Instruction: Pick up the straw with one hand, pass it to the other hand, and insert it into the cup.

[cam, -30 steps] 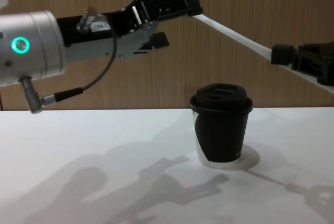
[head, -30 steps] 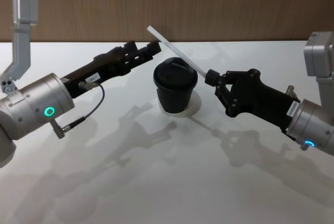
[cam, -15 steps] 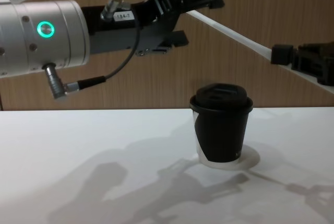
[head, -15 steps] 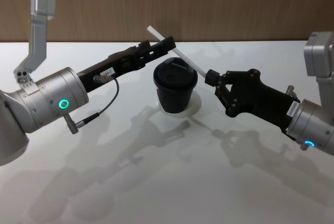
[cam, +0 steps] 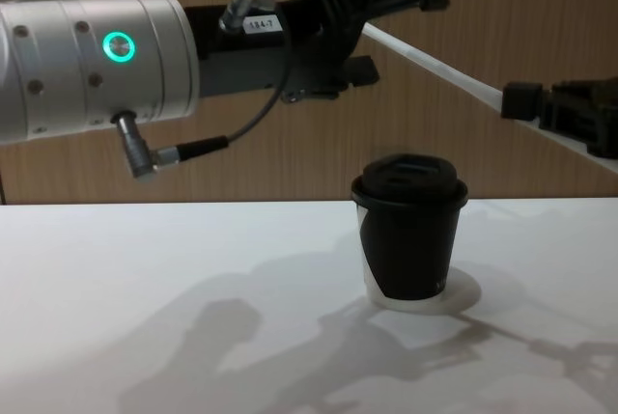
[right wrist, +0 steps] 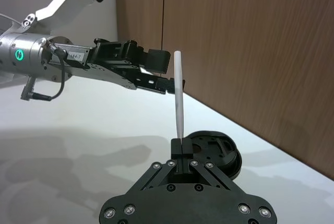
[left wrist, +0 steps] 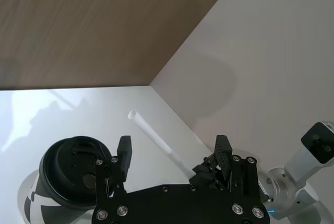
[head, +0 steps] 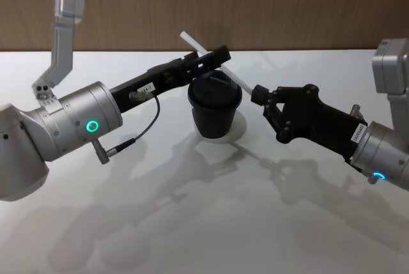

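Observation:
The white straw (head: 239, 80) slants in the air above the black lidded cup (head: 214, 111). My right gripper (head: 257, 92), all black, is shut on the straw's lower end, to the right of the cup. My left gripper (head: 217, 59), with a silver wrist and green ring, reaches in from the left over the cup lid. It is open, with one finger on each side of the straw's upper part. In the left wrist view the straw (left wrist: 151, 132) runs between the spread fingers (left wrist: 124, 153), above the cup (left wrist: 68, 174). In the chest view the straw (cam: 439, 69) spans from the left gripper (cam: 386, 23) to the right gripper (cam: 521, 100).
The cup stands on the white table (head: 192, 223). A wood-panel wall (head: 287, 6) runs along the table's far edge. A thin dark cable with a metal plug (head: 128, 141) hangs from the left wrist.
My left arm has pushed forward and right, bringing its open fingers from the straw's top end to farther down it, over the cup. The right gripper, straw and cup have stayed put.

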